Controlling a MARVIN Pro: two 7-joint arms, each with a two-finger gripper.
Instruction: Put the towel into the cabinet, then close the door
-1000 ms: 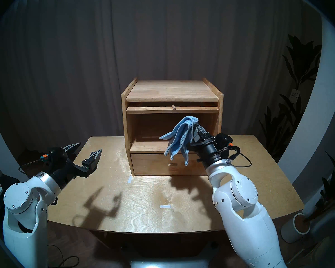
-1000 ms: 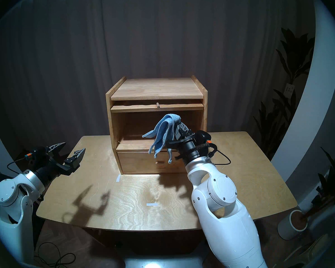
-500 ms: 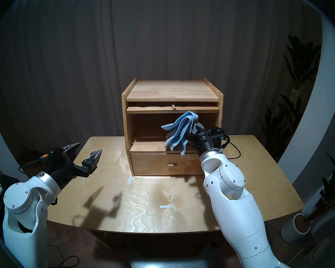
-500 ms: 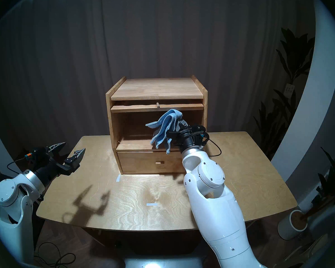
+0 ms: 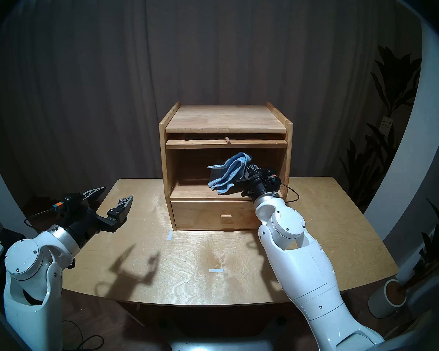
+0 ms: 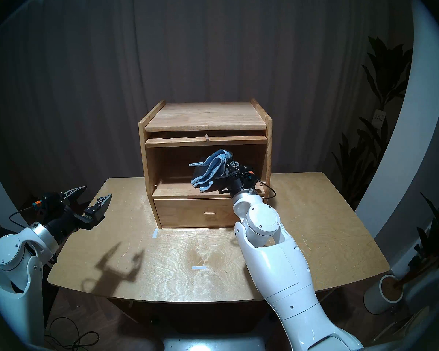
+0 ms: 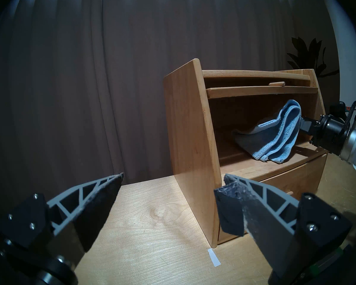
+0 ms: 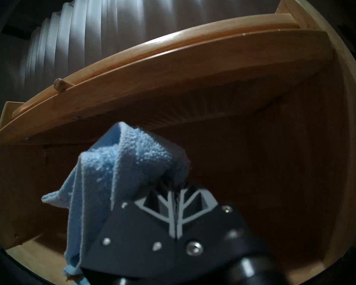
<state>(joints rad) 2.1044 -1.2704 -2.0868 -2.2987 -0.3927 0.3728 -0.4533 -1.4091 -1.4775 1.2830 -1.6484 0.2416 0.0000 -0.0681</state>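
The right arm (image 5: 297, 261) stretches forward and slightly upward, its right gripper (image 5: 249, 168) clamped tight at the tip. The left arm (image 5: 33, 264) is bent at the view's left, wrist near level, and its left gripper (image 5: 113, 195) has both jaws spread wide, holding nothing.

We see our right pincer (image 5: 249, 168) clamping a blue towel (image 5: 228, 174) inside the wooden cabinet (image 5: 226, 165); our left pincer (image 5: 112, 199) hangs spread over the tabletop (image 5: 188, 261).
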